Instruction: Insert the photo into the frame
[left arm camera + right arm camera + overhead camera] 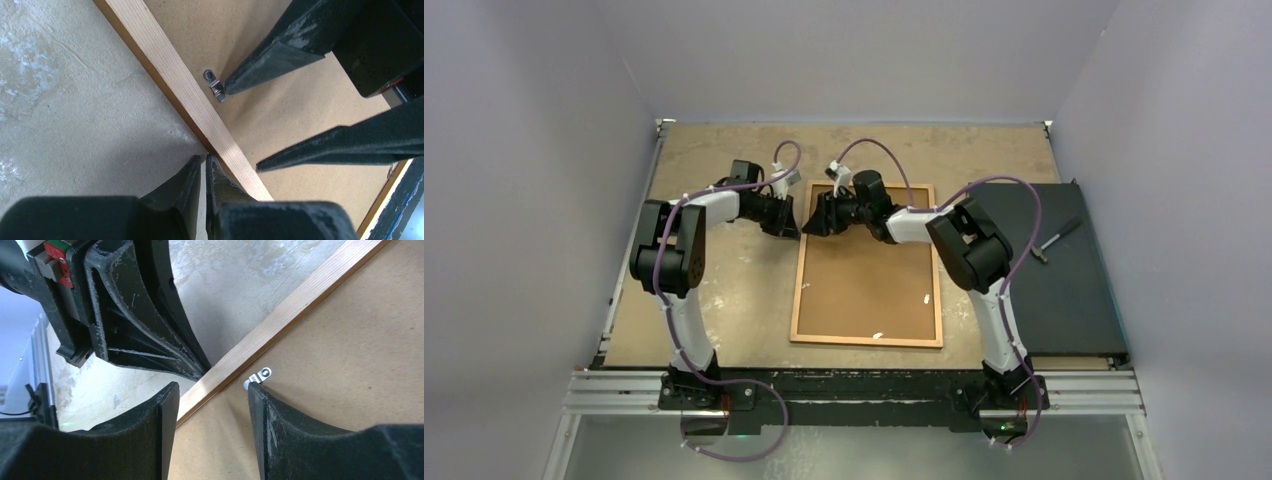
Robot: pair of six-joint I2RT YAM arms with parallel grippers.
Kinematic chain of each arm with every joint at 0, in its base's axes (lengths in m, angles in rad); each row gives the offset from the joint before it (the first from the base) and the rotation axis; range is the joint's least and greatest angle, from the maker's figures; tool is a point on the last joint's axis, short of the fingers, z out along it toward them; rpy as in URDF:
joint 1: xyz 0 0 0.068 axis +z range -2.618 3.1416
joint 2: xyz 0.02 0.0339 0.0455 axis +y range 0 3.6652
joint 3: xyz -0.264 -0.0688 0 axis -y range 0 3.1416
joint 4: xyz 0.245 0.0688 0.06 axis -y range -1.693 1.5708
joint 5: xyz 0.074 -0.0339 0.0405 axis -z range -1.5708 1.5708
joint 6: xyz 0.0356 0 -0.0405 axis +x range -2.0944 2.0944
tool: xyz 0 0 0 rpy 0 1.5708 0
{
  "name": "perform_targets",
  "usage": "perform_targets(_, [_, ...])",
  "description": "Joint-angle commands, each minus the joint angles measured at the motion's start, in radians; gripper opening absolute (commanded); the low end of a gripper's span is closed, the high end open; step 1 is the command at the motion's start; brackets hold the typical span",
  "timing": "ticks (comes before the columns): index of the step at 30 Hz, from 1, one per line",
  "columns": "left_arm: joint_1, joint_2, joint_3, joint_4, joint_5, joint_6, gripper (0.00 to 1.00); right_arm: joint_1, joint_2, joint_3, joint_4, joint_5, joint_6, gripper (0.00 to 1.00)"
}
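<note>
The orange-brown frame (800,290) lies flat on the table with the plain brown backing board (869,290) inside it. The photo is not in view. My left gripper (792,225) is shut, its tips (203,159) against the outer side of the frame's left rail (170,75) near the far corner. My right gripper (812,222) is open over the board just inside that rail (300,305). Its fingertips (211,386) straddle bare board, and one finger (280,430) touches a small metal clip (259,376), which also shows in the left wrist view (214,84).
A black slab (1054,290) lies to the right of the frame with a small tool (1056,240) on it. Two more small metal clips (926,298) sit on the board near its right and near edges. Walls enclose the table on three sides.
</note>
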Motion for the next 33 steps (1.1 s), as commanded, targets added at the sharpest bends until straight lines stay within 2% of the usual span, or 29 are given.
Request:
perform_targets(1, [-0.009, 0.007, 0.014, 0.028, 0.017, -0.017, 0.06, 0.038, 0.001, -0.019, -0.021, -0.044, 0.039, 0.55])
perform_targets(11, [-0.009, 0.006, 0.01, 0.025, 0.015, -0.011, 0.06, 0.038, 0.005, -0.032, -0.003, -0.035, 0.065, 0.55])
perform_targets(18, [-0.007, -0.012, 0.014, 0.005, 0.02, 0.003, 0.05, 0.022, -0.111, -0.109, 0.01, -0.007, 0.064, 0.6])
perform_targets(23, [-0.003, -0.038, 0.025, -0.012, 0.041, 0.001, 0.05, 0.0, -0.117, -0.123, 0.03, 0.0, 0.073, 0.61])
perform_targets(29, [-0.003, -0.052, 0.025, -0.015, 0.082, -0.019, 0.19, -0.022, -0.082, -0.107, 0.059, 0.003, 0.1, 0.61])
perform_targets(33, [-0.004, -0.022, 0.025, -0.012, 0.098, -0.021, 0.24, -0.024, -0.054, -0.082, 0.073, -0.002, 0.113, 0.61])
